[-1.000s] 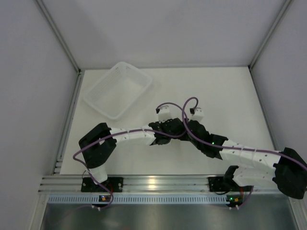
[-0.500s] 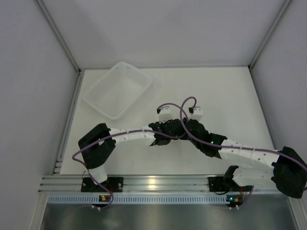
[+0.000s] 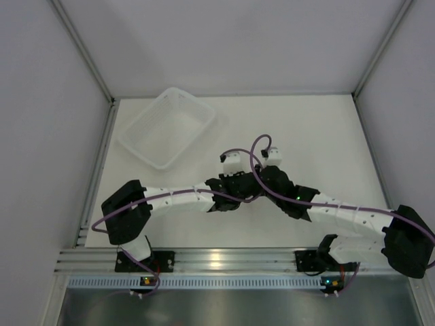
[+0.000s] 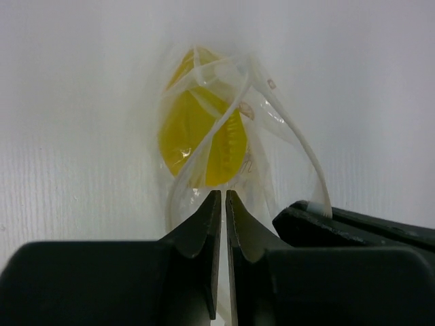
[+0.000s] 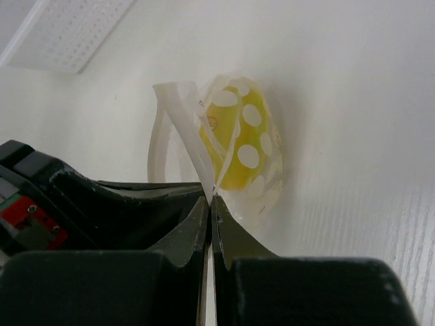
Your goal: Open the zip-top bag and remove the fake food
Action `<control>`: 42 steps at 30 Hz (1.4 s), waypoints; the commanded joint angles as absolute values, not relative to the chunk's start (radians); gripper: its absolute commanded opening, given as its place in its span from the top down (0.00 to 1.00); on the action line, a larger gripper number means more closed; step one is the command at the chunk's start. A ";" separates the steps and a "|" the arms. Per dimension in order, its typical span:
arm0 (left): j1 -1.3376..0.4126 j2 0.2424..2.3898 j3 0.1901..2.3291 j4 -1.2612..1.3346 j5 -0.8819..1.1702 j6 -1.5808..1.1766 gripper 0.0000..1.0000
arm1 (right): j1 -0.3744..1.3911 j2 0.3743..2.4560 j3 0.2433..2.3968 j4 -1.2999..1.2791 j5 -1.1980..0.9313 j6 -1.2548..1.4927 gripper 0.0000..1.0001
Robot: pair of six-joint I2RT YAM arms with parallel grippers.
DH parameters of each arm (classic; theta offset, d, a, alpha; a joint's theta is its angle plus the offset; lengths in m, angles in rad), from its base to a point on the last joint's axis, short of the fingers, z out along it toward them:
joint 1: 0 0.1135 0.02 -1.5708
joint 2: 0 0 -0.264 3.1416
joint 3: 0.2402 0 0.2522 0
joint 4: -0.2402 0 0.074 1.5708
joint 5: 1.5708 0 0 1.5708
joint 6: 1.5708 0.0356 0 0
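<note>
The clear zip-top bag (image 4: 272,136) hangs between my two grippers with its white zip strip curling out; it also shows in the right wrist view (image 5: 178,129). The yellow fake food (image 4: 200,139) sits inside it, seen through the white-dotted side in the right wrist view (image 5: 241,142). My left gripper (image 4: 223,197) is just opening at one lip of the bag. My right gripper (image 5: 211,200) is shut on the other lip. In the top view both grippers (image 3: 250,182) meet mid-table and hide the bag.
A translucent white basket tray (image 3: 166,126) stands at the back left of the table. White walls and metal posts close in the sides and back. The arms' bases sit on the rail at the near edge.
Both grippers have shifted slightly left and nearer together, the right staying shut and the left starting to open. The left arm's elbow has dropped lower and further left.
</note>
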State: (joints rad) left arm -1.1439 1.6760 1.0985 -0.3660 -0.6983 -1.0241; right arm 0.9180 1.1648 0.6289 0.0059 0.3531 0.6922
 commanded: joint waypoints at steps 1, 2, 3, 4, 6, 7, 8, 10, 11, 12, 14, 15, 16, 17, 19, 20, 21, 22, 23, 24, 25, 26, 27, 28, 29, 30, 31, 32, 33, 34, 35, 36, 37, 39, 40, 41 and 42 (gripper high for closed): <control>-1.121 1.637 1.112 -0.337 -0.758 -1.034 0.87 | 0.917 1.128 0.621 0.051 0.305 0.701 1.00; -1.109 1.637 1.118 -0.334 -0.764 -1.035 0.87 | 0.919 1.121 0.618 0.049 0.298 0.704 1.00; -1.106 1.641 1.123 -0.334 -0.772 -1.034 0.84 | 0.920 1.120 0.617 0.051 0.276 0.704 1.00; -1.103 1.647 1.143 -0.336 -0.775 -1.022 0.82 | 0.922 1.123 0.617 0.052 0.262 0.706 1.00; -1.098 1.675 1.163 -0.339 -0.767 -1.005 0.74 | 0.923 1.127 0.617 0.055 0.226 0.707 1.00; -1.095 1.681 1.170 -0.337 -0.756 -1.003 0.73 | 0.922 1.132 0.617 0.057 0.216 0.709 1.00; -1.082 1.696 1.177 -0.337 -0.747 -1.005 0.72 | 0.922 1.132 0.614 0.060 0.212 0.712 1.00; -1.062 1.710 1.180 -0.339 -0.736 -1.008 0.69 | 0.923 1.127 0.606 0.066 0.210 0.718 1.00; -1.055 1.715 1.175 -0.337 -0.729 -1.009 0.68 | 0.922 1.126 0.601 0.071 0.210 0.721 1.00; -1.042 1.720 1.174 -0.336 -0.716 -1.012 0.66 | 0.922 1.124 0.600 0.068 0.209 0.721 1.00; -1.032 1.726 1.172 -0.336 -0.701 -1.008 0.64 | 0.922 1.126 0.598 0.068 0.204 0.721 1.00; -1.028 1.733 1.178 -0.336 -0.695 -1.005 0.60 | 0.920 1.127 0.598 0.067 0.204 0.716 1.00; -1.022 1.736 1.180 -0.334 -0.690 -0.999 0.57 | 0.920 1.127 0.595 0.071 0.204 0.715 1.00; -1.020 1.740 1.181 -0.334 -0.686 -0.996 0.54 | 0.919 1.138 0.598 0.071 0.204 0.712 1.00; -1.017 1.741 1.184 -0.334 -0.683 -0.989 0.44 | 0.913 1.144 0.598 0.068 0.198 0.707 1.00; -1.016 1.743 1.183 -0.336 -0.680 -0.988 0.44 | 0.899 1.147 0.597 0.061 0.196 0.707 1.00; -1.015 1.743 1.183 -0.336 -0.678 -0.985 0.41 | 0.893 1.147 0.594 0.060 0.195 0.707 1.00; -1.014 1.747 1.184 -0.336 -0.675 -0.976 0.39 | 0.887 1.144 0.586 0.060 0.193 0.706 1.00; -1.012 1.749 1.184 -0.337 -0.667 -0.973 0.39 | 0.870 1.140 0.581 0.060 0.190 0.706 1.00; -1.009 1.749 1.183 -0.337 -0.652 -0.970 0.39 | 0.864 1.138 0.580 0.060 0.187 0.704 1.00; -1.006 1.756 1.183 -0.339 -0.647 -0.959 0.39 | 0.858 1.135 0.580 0.055 0.186 0.698 1.00; -1.006 1.762 1.187 -0.339 -0.644 -0.953 0.39 | 0.853 1.134 0.581 0.052 0.187 0.695 1.00; -1.005 1.769 1.190 -0.339 -0.635 -0.947 0.39 | 0.853 1.134 0.584 0.049 0.186 0.692 1.00; -1.006 1.775 1.198 -0.337 -0.632 -0.934 0.39 | 0.853 1.135 0.589 0.045 0.184 0.686 1.00; -1.006 1.790 1.204 -0.337 -0.629 -0.928 0.38 | 0.853 1.140 0.591 0.049 0.180 0.683 1.00; -1.005 1.799 1.207 -0.336 -0.627 -0.925 0.37 | 0.853 1.143 0.591 0.060 0.158 0.672 1.00; -1.006 1.805 1.212 -0.337 -0.629 -0.922 0.37 | 0.853 1.149 0.594 0.064 0.147 0.670 1.00; -1.006 1.816 1.218 -0.336 -0.629 -0.923 0.37 | 0.853 1.157 0.597 0.064 0.144 0.667 1.00; -1.006 1.824 1.223 -0.336 -0.633 -0.920 0.37 | 0.853 1.158 0.597 0.067 0.138 0.664 1.00; -1.006 1.831 1.227 -0.334 -0.644 -0.917 0.37 | 0.853 1.160 0.597 0.071 0.138 0.664 1.00; -1.005 1.845 1.233 -0.334 -0.650 -0.916 0.37 | 0.853 1.161 0.597 0.075 0.137 0.663 1.00; -1.006 1.854 1.236 -0.334 -0.660 -0.914 0.36 | 0.851 1.163 0.597 0.080 0.127 0.661 1.00; -1.005 1.859 1.238 -0.328 -0.664 -0.914 0.34 | 0.850 1.166 0.598 0.084 0.117 0.661 1.00; -1.006 1.874 1.242 -0.311 -0.676 -0.905 0.30 | 0.842 1.178 0.604 0.092 0.085 0.658 1.00; -1.008 1.878 1.239 -0.302 -0.681 -0.896 0.30 | 0.839 1.183 0.607 0.095 0.074 0.655 1.00; -1.009 1.882 1.235 -0.267 -0.683 -0.888 0.30 | 0.835 1.192 0.606 0.100 0.060 0.653 1.00; -1.009 1.882 1.230 -0.249 -0.684 -0.881 0.29 | 0.833 1.195 0.606 0.103 0.040 0.652 1.00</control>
State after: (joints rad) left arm -1.0233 1.8454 1.2083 -0.3782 -0.6178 -0.8997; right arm 0.8165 1.1946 0.5819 0.0071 0.2222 0.6483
